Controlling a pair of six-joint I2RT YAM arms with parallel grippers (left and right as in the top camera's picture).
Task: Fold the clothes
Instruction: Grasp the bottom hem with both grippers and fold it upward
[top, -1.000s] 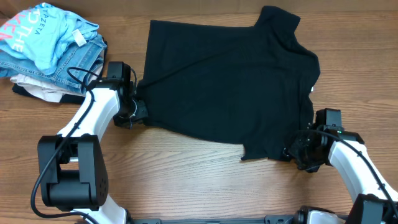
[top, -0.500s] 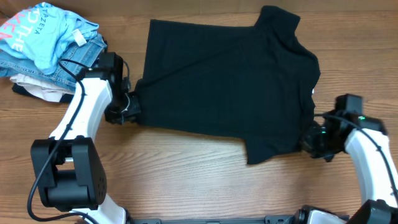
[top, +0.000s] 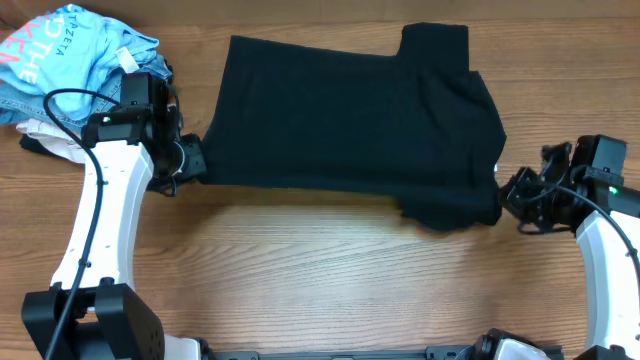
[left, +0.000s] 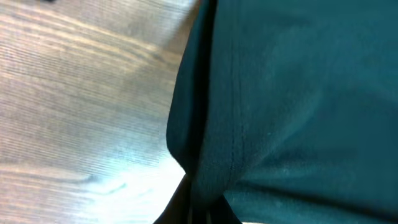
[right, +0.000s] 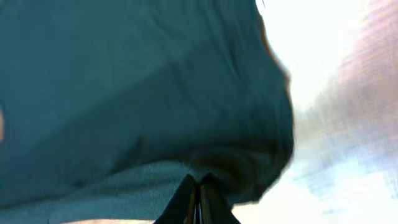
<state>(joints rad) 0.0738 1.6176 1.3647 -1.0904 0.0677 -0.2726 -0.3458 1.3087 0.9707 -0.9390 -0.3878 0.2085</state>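
Note:
A black T-shirt (top: 350, 120) lies spread across the middle of the wooden table, its near hem lifted and drawn taut between the two arms. My left gripper (top: 197, 160) is shut on the shirt's near left corner; in the left wrist view the dark cloth (left: 292, 99) bunches down into the closed fingertips (left: 199, 211). My right gripper (top: 507, 192) is shut on the near right corner, and the right wrist view shows cloth (right: 137, 93) pinched at the closed fingertips (right: 199, 193).
A pile of other clothes (top: 75, 75), light blue shirt on top of jeans and pale fabric, sits at the far left corner, just behind the left arm. Bare wood (top: 330, 280) runs along the near side.
Both grippers have moved outward and away from me with the hem, stretching it straight. The right gripper has closed on its corner. The shirt's lower part has shifted toward the far side.

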